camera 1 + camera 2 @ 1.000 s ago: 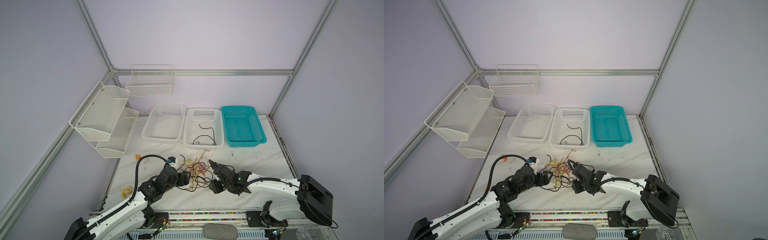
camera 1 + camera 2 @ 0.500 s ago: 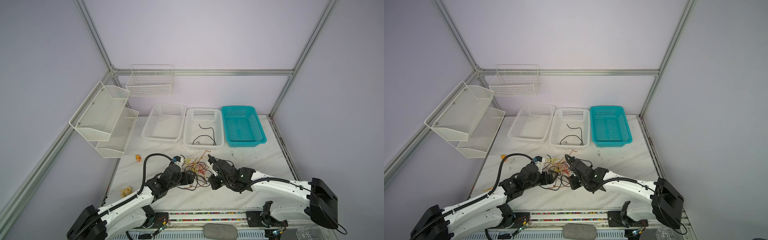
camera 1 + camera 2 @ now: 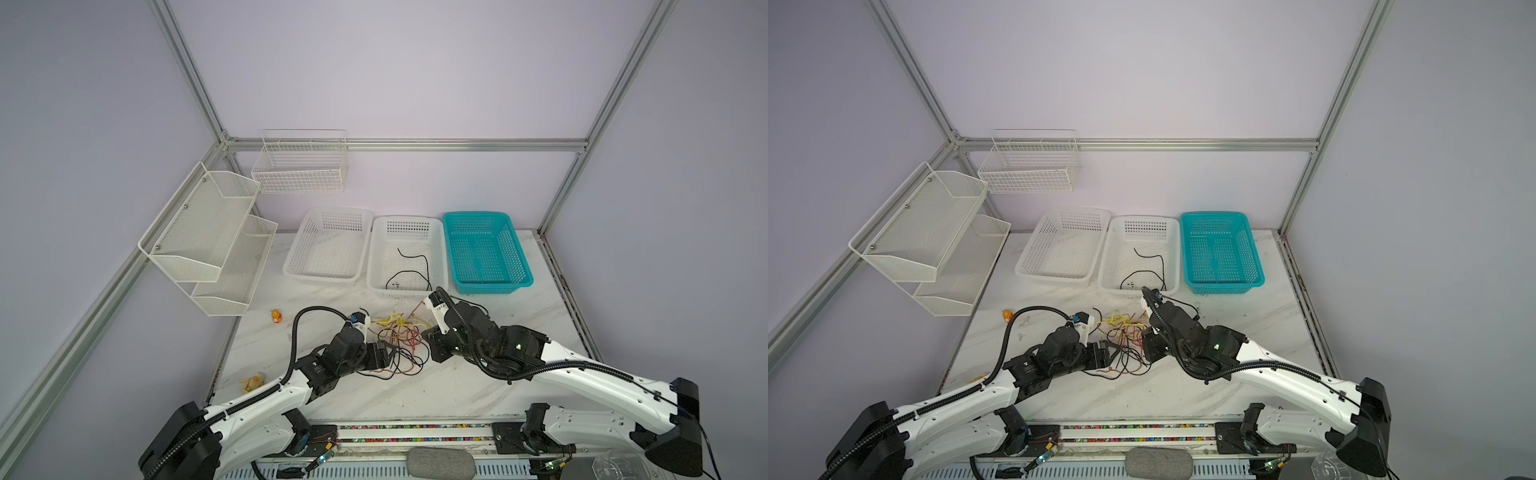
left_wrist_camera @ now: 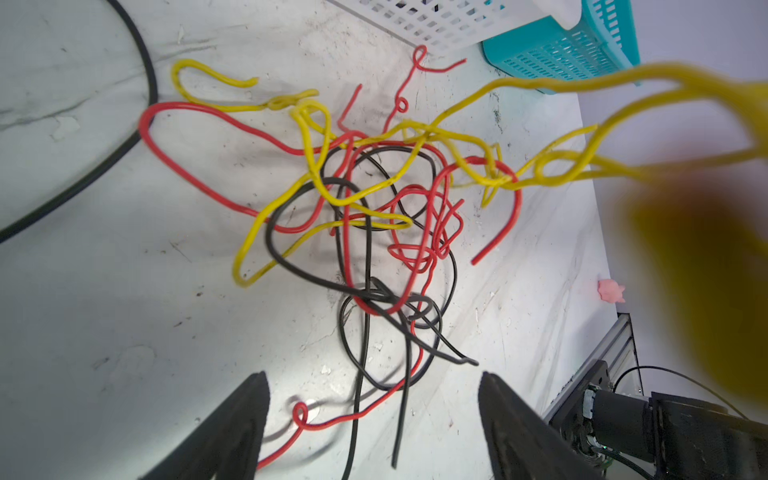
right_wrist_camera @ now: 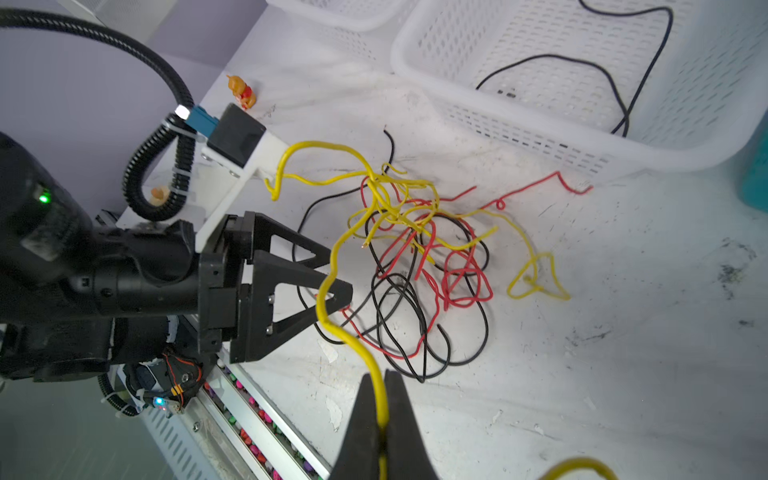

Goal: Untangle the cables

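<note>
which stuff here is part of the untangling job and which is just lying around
Job:
cable tangle
yellow cable pinched in the right gripper
left gripper, open
black cable in the middle white basket

Lying about:
orange toy figure
yellowish scraps
pink scrap
wire wall rack
mesh wall shelf

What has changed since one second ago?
The right gripper shut its jaws on a yellow cable of the tangle and rose. The left gripper edged nearer the tangle, jaws open as before. The black cable in the middle white basket stayed put.
</note>
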Controlling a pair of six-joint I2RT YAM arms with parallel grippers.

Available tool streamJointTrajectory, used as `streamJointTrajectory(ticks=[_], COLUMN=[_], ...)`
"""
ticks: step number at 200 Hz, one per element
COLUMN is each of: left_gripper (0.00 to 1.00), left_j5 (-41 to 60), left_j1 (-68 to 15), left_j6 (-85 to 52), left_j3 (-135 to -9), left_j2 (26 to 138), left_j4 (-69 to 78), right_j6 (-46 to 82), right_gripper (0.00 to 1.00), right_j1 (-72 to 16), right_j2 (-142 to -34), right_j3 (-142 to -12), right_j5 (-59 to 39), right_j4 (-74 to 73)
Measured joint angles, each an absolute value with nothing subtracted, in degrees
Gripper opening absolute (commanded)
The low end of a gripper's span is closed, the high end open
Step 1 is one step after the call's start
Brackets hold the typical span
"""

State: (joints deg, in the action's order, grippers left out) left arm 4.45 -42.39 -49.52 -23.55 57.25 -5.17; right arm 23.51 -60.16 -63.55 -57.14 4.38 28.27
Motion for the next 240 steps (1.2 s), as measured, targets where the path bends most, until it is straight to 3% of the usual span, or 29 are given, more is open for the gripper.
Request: streamJointTrajectory(ticks=[55, 138, 240], left_gripper=[0.78, 0.76, 0.76], left_j5=[4.25, 1.91, 4.38], left_j1=[-42.39, -42.13, -42.02], left_j6=[-49.54, -49.50, -49.56], left_j3=[-23.53, -22.70, -22.57], left_j2=[52.86, 39.72, 48.51], left_j4=[-5.45, -5.50, -1.72], right_j6=[24.36, 30.81, 35.53], right_gripper=[0.00, 0.00, 0.00], right_j1=[-60.18, -60.18, -60.16], right_j2=[-64.27, -69.41, -72.84], right_j3=[-57.12, -46.83, -44.42], right_j5=[3.16, 4.16, 9.47], right_j4=[25.30, 22.68, 21.93])
